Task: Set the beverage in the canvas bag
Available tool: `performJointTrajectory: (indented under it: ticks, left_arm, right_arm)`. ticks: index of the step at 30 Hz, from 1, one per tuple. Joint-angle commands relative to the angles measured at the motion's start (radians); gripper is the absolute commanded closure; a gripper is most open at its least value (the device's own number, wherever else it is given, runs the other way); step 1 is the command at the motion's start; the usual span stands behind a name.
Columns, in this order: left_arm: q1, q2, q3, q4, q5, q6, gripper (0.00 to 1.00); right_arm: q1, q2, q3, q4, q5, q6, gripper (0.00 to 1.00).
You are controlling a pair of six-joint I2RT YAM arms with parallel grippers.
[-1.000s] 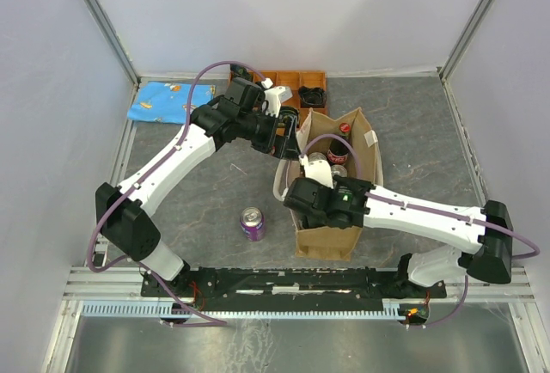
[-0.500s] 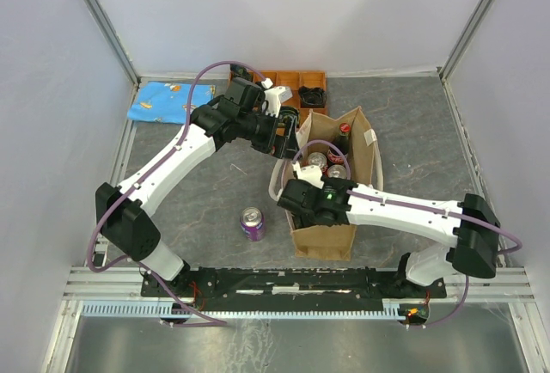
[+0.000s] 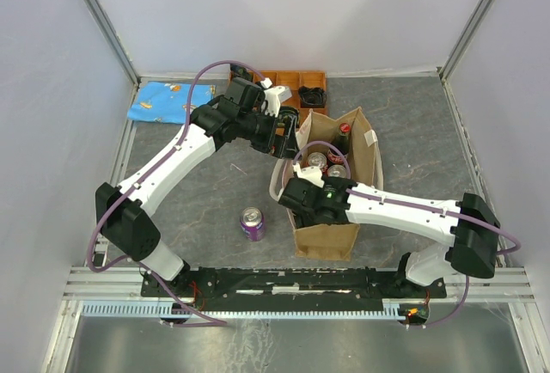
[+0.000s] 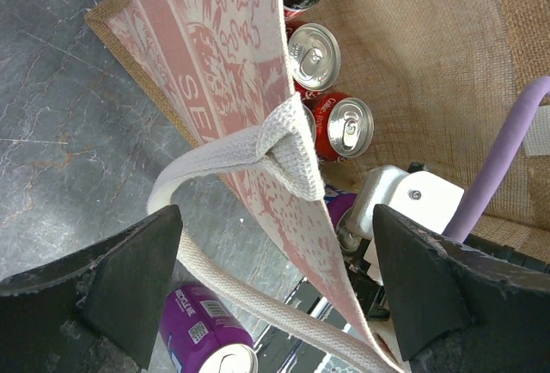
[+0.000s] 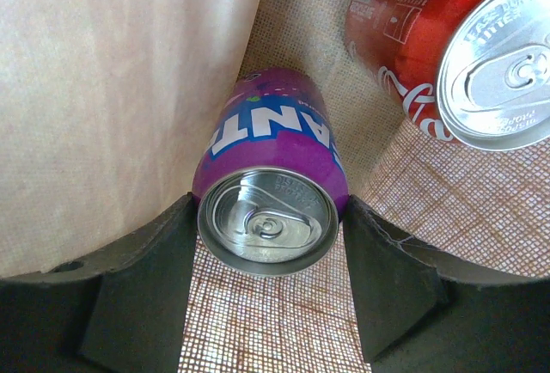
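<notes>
The right gripper (image 5: 268,210) was clenched on the purple cylindrical aluminium soda can (image 5: 275,141) inside the tan coarse-weave canvas bag (image 5: 284,321). The can's long axis ran along the gripper's reach, with its lid facing the wrist and its base toward the bag floor, just beside glossy red cola cans (image 5: 481,64). The left gripper (image 4: 277,218) hung spread wide astride the bag's printed wall and whitish woven handle (image 4: 284,145).

Bright, diffuse, even light and soft shadows; faint sheen on the purple can (image 5: 271,184), near edges slightly blurred.
</notes>
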Motion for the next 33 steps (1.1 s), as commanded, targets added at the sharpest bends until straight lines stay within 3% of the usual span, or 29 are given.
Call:
performJointTrajectory:
  ticks: [1, 9, 14, 20, 26, 33]
  left_arm:
    - [-0.007, -0.006, 0.031, 0.015, 0.014, 0.025, 0.03]
    - [-0.008, -0.01, 0.024, 0.015, 0.003, 0.036, 0.03]
    - [-0.008, -0.009, 0.024, 0.016, 0.004, 0.039, 0.03]
    - [-0.008, -0.01, 0.023, 0.019, 0.006, 0.037, 0.03]
    - [-0.008, -0.01, 0.029, 0.019, 0.013, 0.039, 0.03]
    - [-0.008, -0.016, 0.027, 0.019, 0.013, 0.054, 0.03]
  right_arm:
    - [0.006, 0.055, -0.026, 0.091, -0.102, -0.016, 0.95]
    - [0.006, 0.075, -0.009, 0.083, -0.106, -0.035, 0.83]
    - [0.005, 0.065, 0.023, 0.057, -0.084, -0.051, 0.52]
    - [0.006, 0.042, 0.077, 0.019, -0.038, -0.07, 0.3]
    - [0.006, 0.026, 0.107, 0.004, -0.02, -0.077, 0.19]
    - [0.006, -0.003, 0.147, -0.036, 0.023, -0.077, 0.14]
